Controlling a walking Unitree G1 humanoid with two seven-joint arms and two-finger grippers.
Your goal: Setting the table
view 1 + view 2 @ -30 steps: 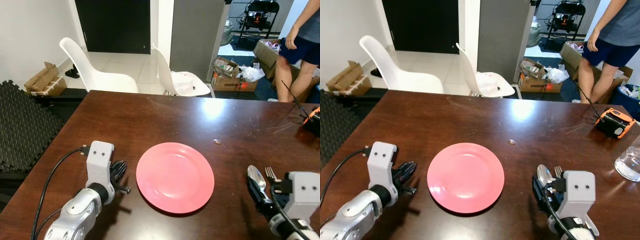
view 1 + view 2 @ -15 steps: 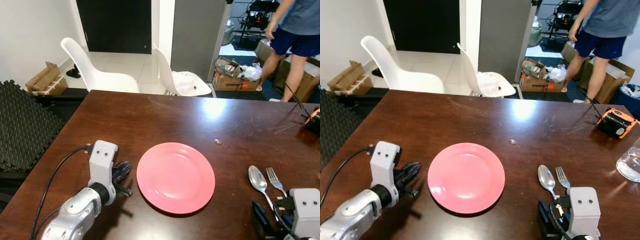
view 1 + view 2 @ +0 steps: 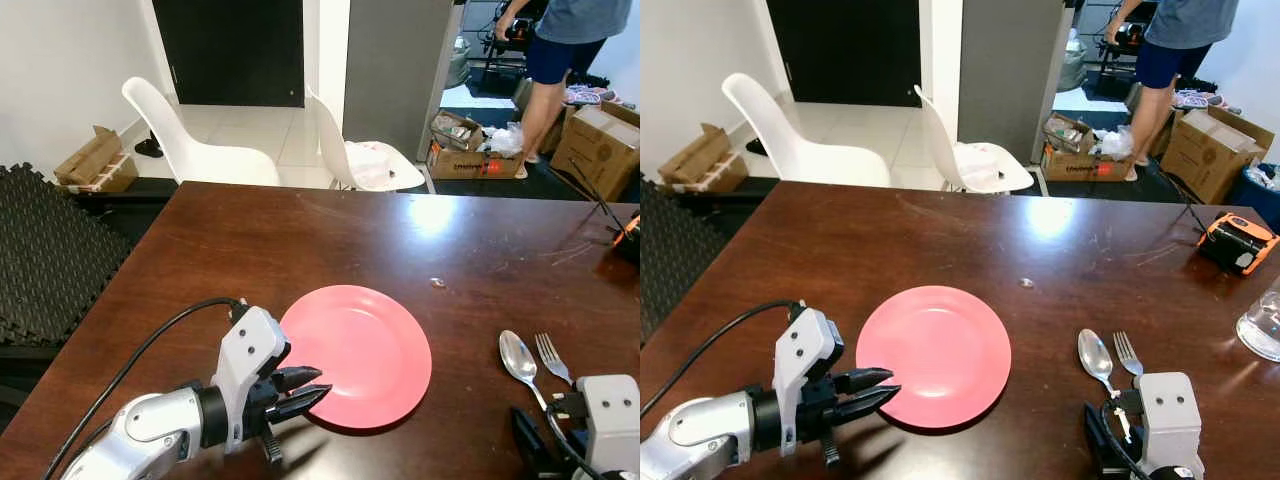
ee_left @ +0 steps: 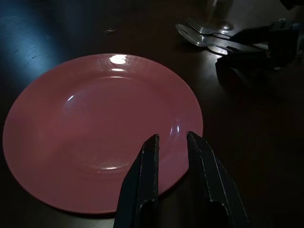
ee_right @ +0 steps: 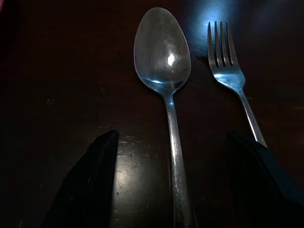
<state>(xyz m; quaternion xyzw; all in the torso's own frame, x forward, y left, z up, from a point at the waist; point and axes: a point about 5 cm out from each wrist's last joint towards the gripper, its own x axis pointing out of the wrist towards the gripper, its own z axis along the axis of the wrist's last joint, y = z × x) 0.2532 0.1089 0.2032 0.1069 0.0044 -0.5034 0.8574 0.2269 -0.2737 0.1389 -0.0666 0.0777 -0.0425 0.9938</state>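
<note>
Since a moment ago the left claw (image 3: 312,387) has swung in from beside the round pink plate (image 3: 362,352) and now points at its near left rim, fingers nearly together with a narrow gap, tips over the rim. At the near edge of the dark brown wooden tabletop (image 3: 300,250), toward the right corner, the right claw (image 5: 183,175) sits low with its fingers spread wide on either side of the handle of the silver metal spoon (image 5: 165,71), which lies side by side with the silver metal fork (image 5: 228,61) just right of the plate. Beyond the far edge stand two white plastic chairs (image 3: 200,140), cardboard boxes, and a person (image 3: 555,50) in dark shorts.
</note>
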